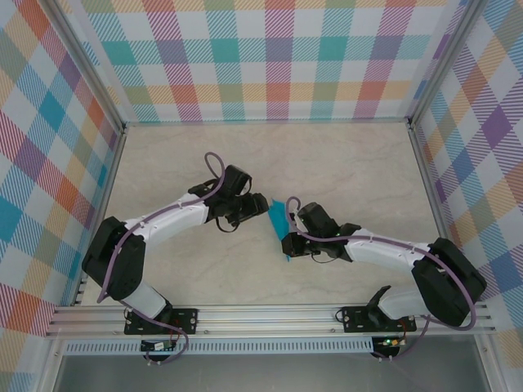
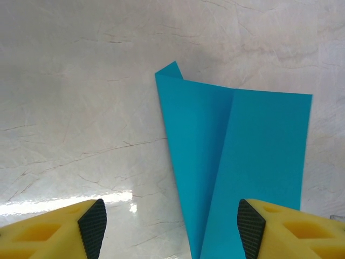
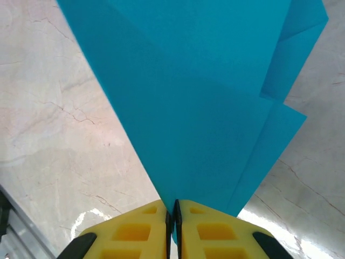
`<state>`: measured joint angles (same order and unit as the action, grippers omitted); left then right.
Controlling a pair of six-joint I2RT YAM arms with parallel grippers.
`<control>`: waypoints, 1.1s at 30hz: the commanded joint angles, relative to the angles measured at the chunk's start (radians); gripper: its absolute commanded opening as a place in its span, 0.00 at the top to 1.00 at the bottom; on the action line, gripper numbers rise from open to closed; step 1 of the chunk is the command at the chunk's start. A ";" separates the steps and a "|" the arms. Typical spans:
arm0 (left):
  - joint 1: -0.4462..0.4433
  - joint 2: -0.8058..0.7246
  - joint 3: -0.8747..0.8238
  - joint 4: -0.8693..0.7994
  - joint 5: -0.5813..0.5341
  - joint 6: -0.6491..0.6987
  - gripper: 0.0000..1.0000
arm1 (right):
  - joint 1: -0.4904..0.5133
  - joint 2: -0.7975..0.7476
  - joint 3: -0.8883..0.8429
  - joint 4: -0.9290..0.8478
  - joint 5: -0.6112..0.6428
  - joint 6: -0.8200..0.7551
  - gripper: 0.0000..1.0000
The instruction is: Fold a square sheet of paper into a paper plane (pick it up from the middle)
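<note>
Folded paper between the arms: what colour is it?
The paper is plain teal-blue, clearest in the right wrist view.

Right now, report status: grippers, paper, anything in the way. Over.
Left gripper open, not gripping. Right gripper shut on folded teal paper, pinched at its narrow end. Nothing blocking seen around the paper.

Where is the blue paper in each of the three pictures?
Top external: paper at the centre of the picture.
Left wrist: paper right of centre, running off the bottom edge.
Right wrist: paper fanning up from the shut right tool.
Shared landmark: pale marbled tabletop.
</note>
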<state>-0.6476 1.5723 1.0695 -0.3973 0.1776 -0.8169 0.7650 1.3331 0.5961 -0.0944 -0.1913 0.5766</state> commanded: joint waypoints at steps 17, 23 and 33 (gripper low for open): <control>-0.020 -0.005 -0.078 0.225 0.201 0.017 0.36 | -0.214 -0.047 -0.191 0.246 -0.439 0.030 0.87; -0.054 0.043 -0.065 0.269 0.234 0.026 0.38 | -0.248 0.005 -0.171 0.226 -0.505 0.031 0.86; -0.089 0.119 -0.020 0.320 0.262 0.025 0.36 | -0.265 0.124 -0.126 0.210 -0.515 0.032 0.85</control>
<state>-0.7204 1.6730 1.0111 -0.1146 0.4183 -0.8021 0.5037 1.4494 0.4355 0.1120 -0.6804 0.6140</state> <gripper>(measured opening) 0.642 0.145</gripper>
